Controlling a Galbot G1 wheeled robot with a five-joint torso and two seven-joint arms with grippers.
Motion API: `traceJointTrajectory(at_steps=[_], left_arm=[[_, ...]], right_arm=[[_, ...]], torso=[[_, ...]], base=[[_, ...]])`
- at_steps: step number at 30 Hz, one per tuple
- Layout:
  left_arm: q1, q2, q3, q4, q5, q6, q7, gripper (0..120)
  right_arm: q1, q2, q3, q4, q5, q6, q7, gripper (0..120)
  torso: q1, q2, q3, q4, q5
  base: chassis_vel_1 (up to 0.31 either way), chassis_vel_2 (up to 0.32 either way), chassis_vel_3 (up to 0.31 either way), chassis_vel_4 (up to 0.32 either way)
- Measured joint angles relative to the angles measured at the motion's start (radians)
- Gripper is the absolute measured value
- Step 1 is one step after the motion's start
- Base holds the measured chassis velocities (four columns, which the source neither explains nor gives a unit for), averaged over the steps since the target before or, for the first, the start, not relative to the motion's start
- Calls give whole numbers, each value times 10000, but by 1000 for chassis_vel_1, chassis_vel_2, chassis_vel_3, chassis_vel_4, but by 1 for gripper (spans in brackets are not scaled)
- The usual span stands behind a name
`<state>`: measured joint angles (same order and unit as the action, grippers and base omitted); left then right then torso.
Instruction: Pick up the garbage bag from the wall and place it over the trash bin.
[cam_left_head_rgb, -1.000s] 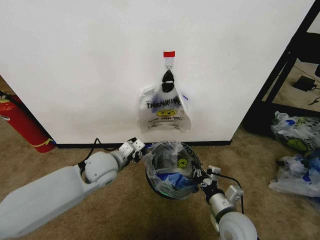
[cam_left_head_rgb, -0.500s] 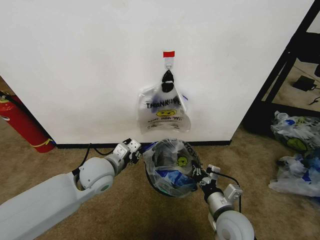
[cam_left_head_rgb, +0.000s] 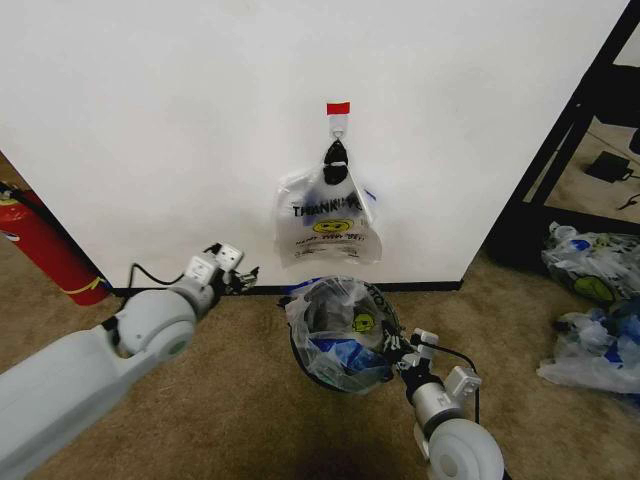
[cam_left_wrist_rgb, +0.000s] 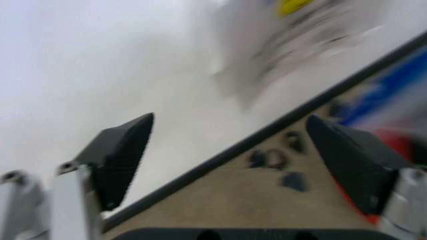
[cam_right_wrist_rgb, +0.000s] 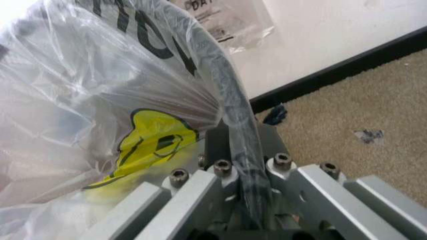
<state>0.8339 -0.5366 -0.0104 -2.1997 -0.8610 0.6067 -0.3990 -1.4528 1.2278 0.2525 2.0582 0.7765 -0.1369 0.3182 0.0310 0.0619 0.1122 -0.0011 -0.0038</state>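
1. White wall (cam_left_head_rgb: 150, 120) ahead of both grippers: plain and flat, edged at the floor by a black baseboard (cam_left_head_rgb: 420, 286), with a small hook under red tape (cam_left_head_rgb: 339, 107) high up between the two grippers.
2. Tan carpet (cam_left_head_rgb: 240, 400) below, short-piled and speckled with a few dark scraps near the baseboard.
3. Trash bin (cam_left_head_rgb: 345, 335) just beside the right gripper: round, black mesh, draped with the garbage bag (cam_left_head_rgb: 335, 330) (thin, see-through, crinkled, with blue strokes, black lettering and a yellow smiley), film pulled over the rim and sagging into the bin.
4. Second bag (cam_left_head_rgb: 328, 225) hanging from the hook, above and to the right of the left gripper: clear, printed "THANK" over a yellow smiley, knotted dark at the top.
5. Loose clear bags (cam_left_head_rgb: 595, 300) heaped on the carpet well to the right of the right gripper, beside a black rack frame (cam_left_head_rgb: 560, 150).
6. Red fire extinguisher (cam_left_head_rgb: 45, 250), long and cylindrical, leaning by the wall well to the left of the left gripper.
7. Left gripper (cam_left_head_rgb: 228, 270) raised in front of the wall, apart from the bin, dark ribbed pads (cam_left_wrist_rgb: 123, 155) spread wide with nothing between them.
8. Right gripper (cam_left_head_rgb: 398, 350) at the bin's near right edge, clamped at the rim with bag film caught in the pinch; metal fingers (cam_right_wrist_rgb: 200, 192) bolted, shut on the thin film.
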Motion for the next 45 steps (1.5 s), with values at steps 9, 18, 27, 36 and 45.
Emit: traceJointTrajectory(at_steps=[9, 18, 27, 36, 45], left_arm=[[864, -91, 322, -2585, -131, -197, 1413, 100], [-1201, -615, 2878, -2356, -831, 927, 1467, 98], [-3468, -1443, 5431, -850, -873, 1323, 1035, 88], [-3596, -1490, 6017, -537, -494, 1321, 1068, 62], [-3237, -1293, 5876, -623, -235, 1305, 1084, 27]], right_arm=[[-161, 64, 341, -72, -109, -73, 156, 0], [-38, -17, 59, -110, -174, -208, 267, 0], [-43, -47, 49, -117, -232, -227, 320, 0], [45, -33, -33, -131, -211, -255, 389, 0], [96, 0, -45, -189, -192, -263, 413, 0]], torso=[[-1, 1, -1, -3, 5], [-1, 0, 0, -4, 2], [0, 0, 1, -7, 0], [0, 0, 1, -3, 0], [0, 0, 0, -3, 0]], base=[[0, 0, 0, 0], [0, 0, 0, 0], [0, 0, 0, 0], [0, 0, 0, 0], [0, 0, 0, 0]])
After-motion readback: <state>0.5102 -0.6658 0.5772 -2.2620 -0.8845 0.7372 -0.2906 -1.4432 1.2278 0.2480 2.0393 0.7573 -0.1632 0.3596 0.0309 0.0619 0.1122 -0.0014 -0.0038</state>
